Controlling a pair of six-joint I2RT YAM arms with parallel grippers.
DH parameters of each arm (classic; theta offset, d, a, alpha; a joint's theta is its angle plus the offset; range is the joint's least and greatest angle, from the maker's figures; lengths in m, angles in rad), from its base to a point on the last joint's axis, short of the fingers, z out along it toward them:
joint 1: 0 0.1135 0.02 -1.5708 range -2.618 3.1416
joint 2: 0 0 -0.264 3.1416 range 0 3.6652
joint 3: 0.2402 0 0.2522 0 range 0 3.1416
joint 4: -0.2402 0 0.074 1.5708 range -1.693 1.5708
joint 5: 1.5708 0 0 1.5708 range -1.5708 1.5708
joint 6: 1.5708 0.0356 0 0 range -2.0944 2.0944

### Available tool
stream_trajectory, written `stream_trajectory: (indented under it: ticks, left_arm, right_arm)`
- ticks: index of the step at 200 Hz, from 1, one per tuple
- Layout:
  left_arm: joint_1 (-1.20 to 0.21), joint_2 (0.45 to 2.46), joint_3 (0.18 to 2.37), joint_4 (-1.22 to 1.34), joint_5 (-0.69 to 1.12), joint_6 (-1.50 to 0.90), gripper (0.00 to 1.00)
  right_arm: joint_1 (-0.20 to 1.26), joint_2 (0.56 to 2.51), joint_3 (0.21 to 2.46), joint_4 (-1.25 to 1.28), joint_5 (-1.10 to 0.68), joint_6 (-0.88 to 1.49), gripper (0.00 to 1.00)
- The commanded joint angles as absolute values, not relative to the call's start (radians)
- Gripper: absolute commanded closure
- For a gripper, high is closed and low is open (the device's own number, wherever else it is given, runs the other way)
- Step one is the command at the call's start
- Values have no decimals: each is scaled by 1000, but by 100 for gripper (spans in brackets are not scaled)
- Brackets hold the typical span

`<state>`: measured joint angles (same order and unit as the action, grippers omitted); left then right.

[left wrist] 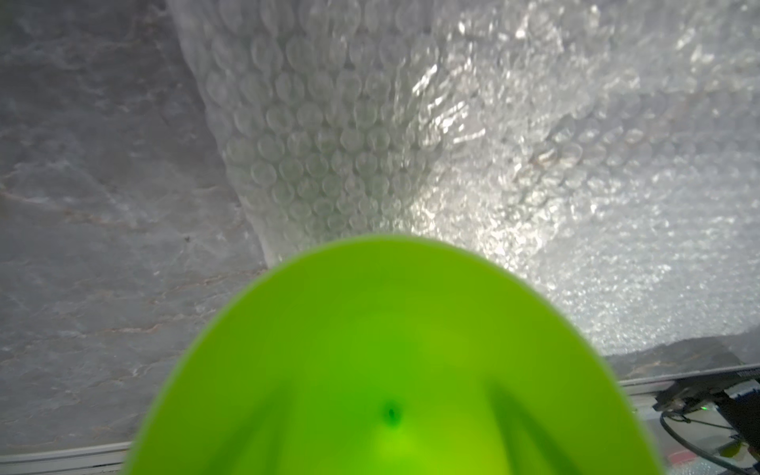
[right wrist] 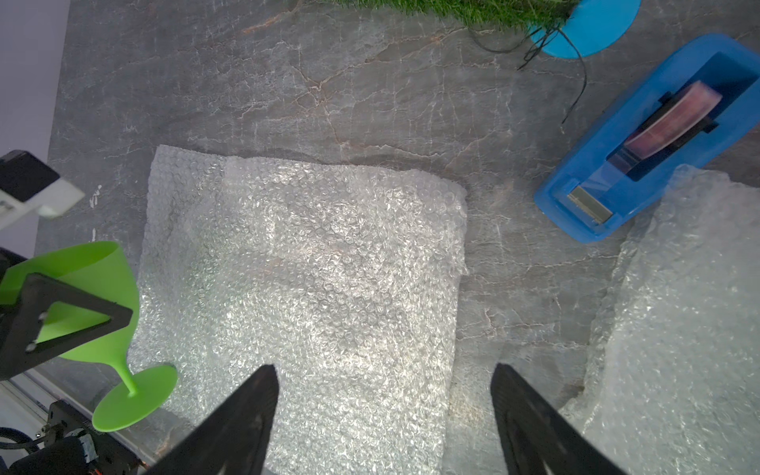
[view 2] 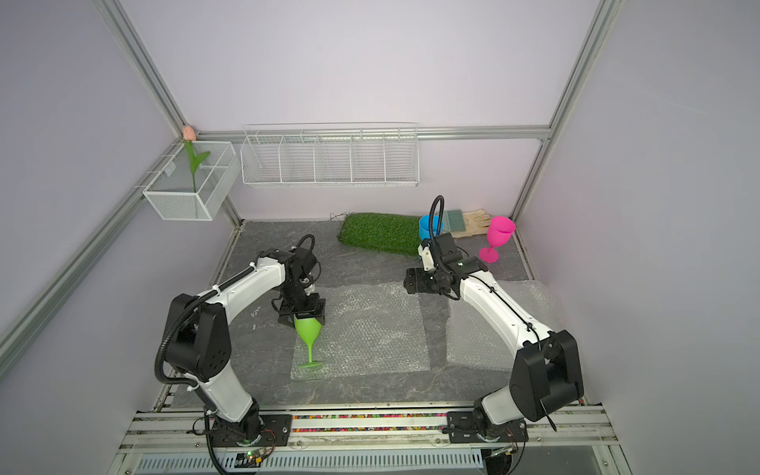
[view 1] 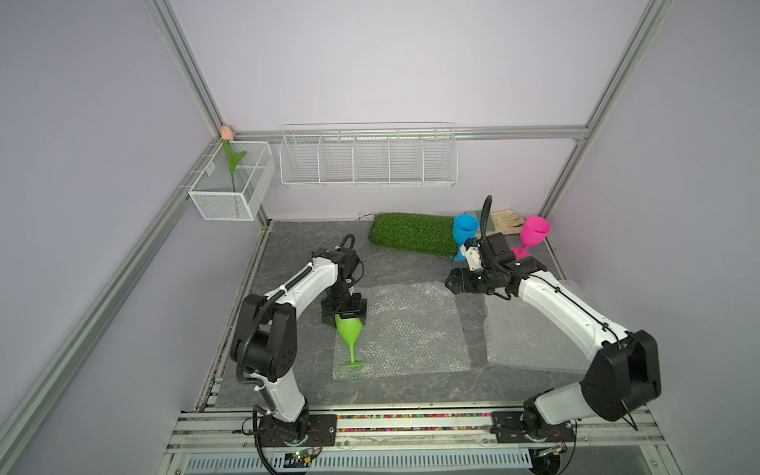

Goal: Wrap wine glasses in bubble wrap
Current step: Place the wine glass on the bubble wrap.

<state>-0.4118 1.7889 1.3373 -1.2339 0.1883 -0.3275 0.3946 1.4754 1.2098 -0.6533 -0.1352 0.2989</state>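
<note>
Top views, both: lime green plastic stemmed goblet (view 1: pixel 349 329) is steeply tilted at the left edge of the middle sheet of clear bubble wrap (view 1: pixel 411 329). Its round foot is on the sheet's near left corner and its bowl points toward the back wall. Left gripper (view 1: pixel 346 317) sits over the bowl, one finger on either side. Right gripper (view 1: pixel 452 283) hovers above the sheet's far right corner, touching nothing. Second bubble wrap sheet (view 1: pixel 530 329) lies to the right under the right arm, with a strip of grey stone-pattern tabletop (view 1: pixel 296 255) between the two sheets. Sky blue goblet (view 1: pixel 464 230) and hot pink goblet (view 1: pixel 534 232) stand upright at the back right, unwrapped. The blue one is just beside the green artificial-grass mat (view 1: pixel 411 234).

Left wrist view: green bowl (left wrist: pixel 390 349) fills the lower frame, blurred. Dark finger shapes show through its wall on both sides. Bubble wrap (left wrist: pixel 452 123) lies beyond it. Cannot tell whether the claw is clenched on the bowl or slack around it.

Right wrist view: both black fingers (right wrist: pixel 246 411) are spread wide with nothing between them, so the claw is released. It hangs above the middle sheet (right wrist: pixel 308 288). Green goblet (right wrist: pixel 98 263) is at the sheet's edge with a left finger (right wrist: pixel 82 294) across its bowl, and its foot overlaps that edge. Blue plastic tape dispenser (right wrist: pixel 658 135) sits on the tabletop just beside the second sheet's corner (right wrist: pixel 678 329).
</note>
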Motion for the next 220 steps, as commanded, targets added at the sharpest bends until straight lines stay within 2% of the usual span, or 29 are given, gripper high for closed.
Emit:
stream_trajectory:
  ticks: [1, 78, 118, 155, 220]
  left_arm:
    - [-420, 1835, 1393, -1211, 154, -318, 12]
    - [-423, 1924, 1430, -1164, 135, -313, 5]
    - [-422, 1858, 1430, -1167, 115, -327, 0]
    - [-422, 1751, 1375, -1156, 106, -351, 1]
    - [-406, 1604, 1219, -1053, 181, -409, 1]
  right_arm:
    - [402, 1465, 1202, -656, -134, 303, 16]
    - [422, 1456, 1209, -679, -131, 308, 16]
    - [439, 1440, 1224, -702, -116, 308, 15]
    - [462, 1421, 1233, -721, -116, 332, 15]
    - [546, 1461, 1221, -637, -264, 443, 15]
